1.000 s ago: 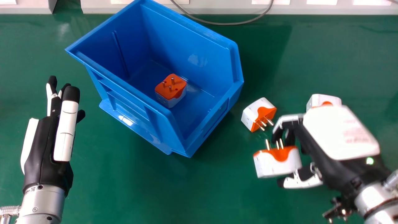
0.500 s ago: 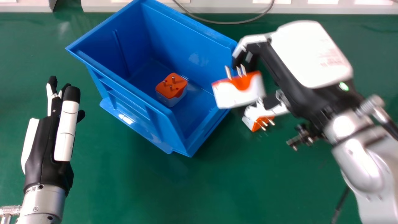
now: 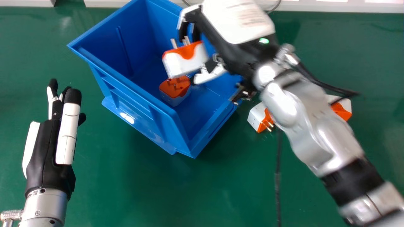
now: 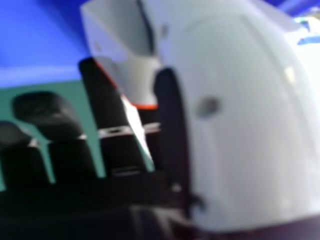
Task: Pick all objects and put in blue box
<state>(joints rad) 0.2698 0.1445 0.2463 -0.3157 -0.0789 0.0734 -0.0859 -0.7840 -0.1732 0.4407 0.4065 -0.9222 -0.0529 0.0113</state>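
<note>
Now you have the right hand (image 3: 238, 23) above the box (image 3: 142, 112), pinching one plug (image 3: 183, 64) between thumb and fingers. Its arm (image 3: 293, 116) crosses the box's right edge, and you have open room between the pinched plug and the left wall. A second plug (image 3: 173, 90) sits inside. Two others, a near plug (image 3: 256, 116) and a far plug (image 3: 344, 108), lie right of the box. The left hand (image 3: 47, 142), fingers straight, is left of it. Half a second ago, your pinched plug was by the box's right edge.
</note>
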